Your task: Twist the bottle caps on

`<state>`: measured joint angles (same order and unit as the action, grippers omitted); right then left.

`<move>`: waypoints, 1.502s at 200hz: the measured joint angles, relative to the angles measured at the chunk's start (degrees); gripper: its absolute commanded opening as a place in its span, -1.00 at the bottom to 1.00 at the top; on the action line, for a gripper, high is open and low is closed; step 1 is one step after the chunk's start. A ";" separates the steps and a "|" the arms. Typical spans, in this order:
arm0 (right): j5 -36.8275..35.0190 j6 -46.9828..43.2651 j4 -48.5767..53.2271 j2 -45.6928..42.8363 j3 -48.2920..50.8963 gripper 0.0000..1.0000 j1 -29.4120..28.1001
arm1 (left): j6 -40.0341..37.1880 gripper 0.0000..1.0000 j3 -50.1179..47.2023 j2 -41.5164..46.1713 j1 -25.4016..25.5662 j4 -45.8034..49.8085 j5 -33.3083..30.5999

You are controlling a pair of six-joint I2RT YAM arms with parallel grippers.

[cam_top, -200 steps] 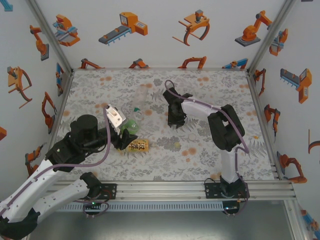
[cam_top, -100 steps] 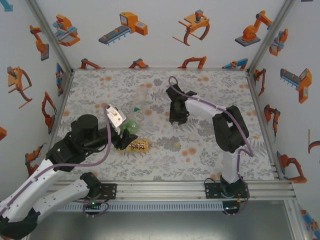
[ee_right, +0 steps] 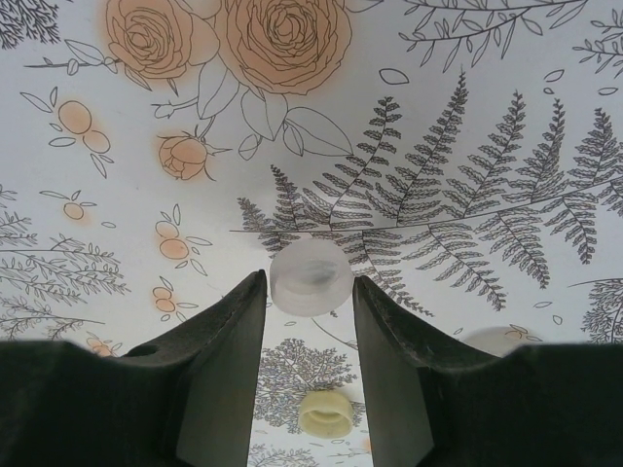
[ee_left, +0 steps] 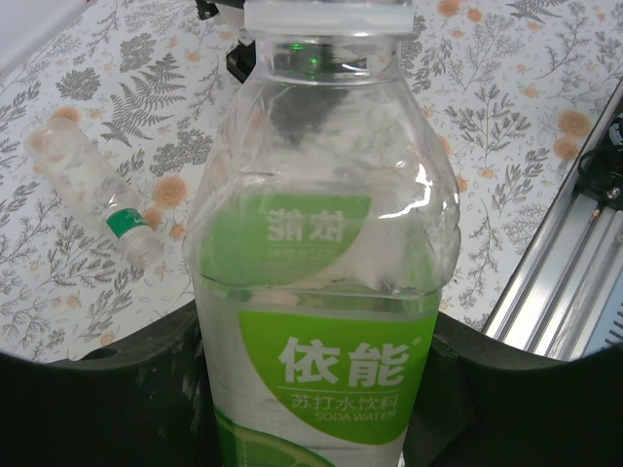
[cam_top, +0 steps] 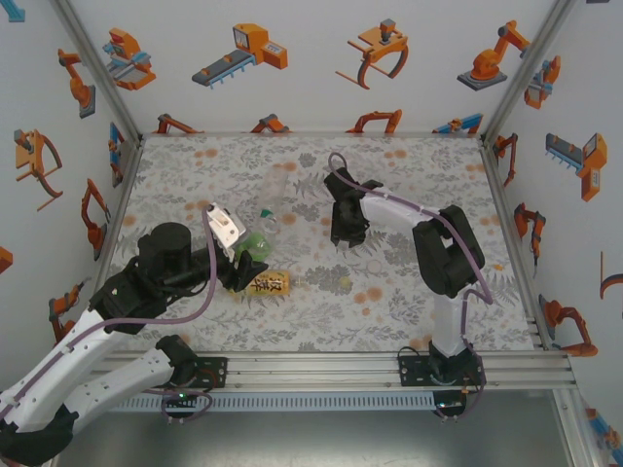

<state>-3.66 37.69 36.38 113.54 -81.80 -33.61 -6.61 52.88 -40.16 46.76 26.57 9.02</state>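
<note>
Left gripper [cam_top: 245, 258] sits left of centre in the top view, clamped on the green bottle [cam_top: 255, 240]. In the left wrist view its dark fingers [ee_left: 127, 399] press both sides of the green bottle [ee_left: 321, 292], which fills the middle of the frame, neck up at the top edge. Whether a cap sits on that neck I cannot tell.

The right gripper [cam_top: 343, 233] is just right of centre in the top view, pointing down at the table [cam_top: 409, 156]. In the right wrist view its fingers [ee_right: 224, 360] stand a little apart with the white cap [ee_right: 311, 277] between their tips, and both tips seem to touch its sides. Lower in that frame, in the gap between the fingers, a cream cap [ee_right: 326, 413] lies on the table.

The amber bottle [cam_top: 268, 284] lies on its side just right of the left gripper, lower centre-left of the top view. The clear bottle [cam_top: 275, 190] lies on the table above the green bottle in that view. In the left wrist view it is at upper left [ee_left: 88, 185], well apart from the held bottle.
</note>
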 measured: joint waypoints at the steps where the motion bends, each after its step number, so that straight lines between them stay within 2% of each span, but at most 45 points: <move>1: 0.00 -0.02 -0.02 0.00 0.00 -0.17 0.00 | 0.00 -1.00 0.00 0.00 0.00 0.00 -0.02; 157: -0.07 -0.02 0.20 0.00 -0.35 -0.18 0.00 | 0.15 -1.00 0.00 -0.63 0.00 -0.04 0.02; 300: -0.04 -0.02 0.22 0.00 -0.46 -0.30 0.00 | 0.20 -1.00 0.00 -0.63 0.00 -0.04 0.02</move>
<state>-3.70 37.67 36.60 113.54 -82.26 -33.61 -6.42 52.88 -40.80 46.76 26.52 9.04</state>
